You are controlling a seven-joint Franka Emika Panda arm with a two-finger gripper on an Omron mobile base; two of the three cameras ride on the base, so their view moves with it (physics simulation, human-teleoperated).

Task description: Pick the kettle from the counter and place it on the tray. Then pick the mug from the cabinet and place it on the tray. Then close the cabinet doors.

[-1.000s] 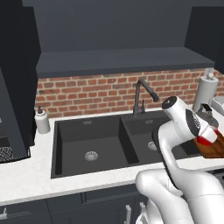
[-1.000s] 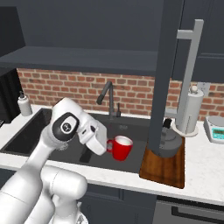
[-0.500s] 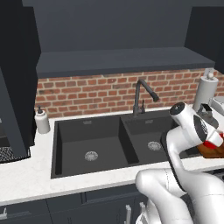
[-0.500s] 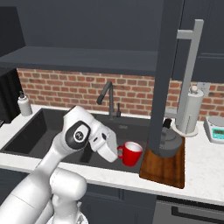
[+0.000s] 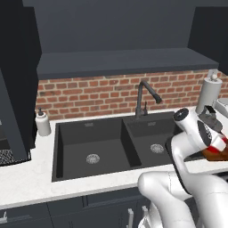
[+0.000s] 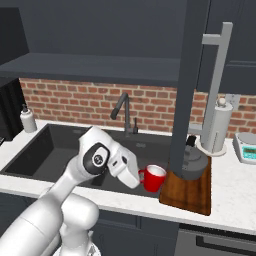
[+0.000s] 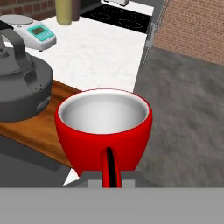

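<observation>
Mug [image 6: 154, 178] upright, handle pinched by end effector [image 6: 140, 177], arm reaching sideways beside tray [image 6: 189, 194]

White rounded arm [image 6: 75, 185] — dark joints, bulbous base

Red mug [image 7: 105, 131] upright, handle toward cam, prob. in tool; kettle [image 7: 19, 85] on tray [image 7: 39, 131] adj.

One kettle [image 7: 19, 83], one red mug [image 6: 154, 178], one tray [image 6: 190, 194], one paper-towel roll [image 6: 219, 127], one soap bottle [image 5: 42, 123], one scale [image 6: 246, 147], two sink basins [image 5: 89, 147].
</observation>
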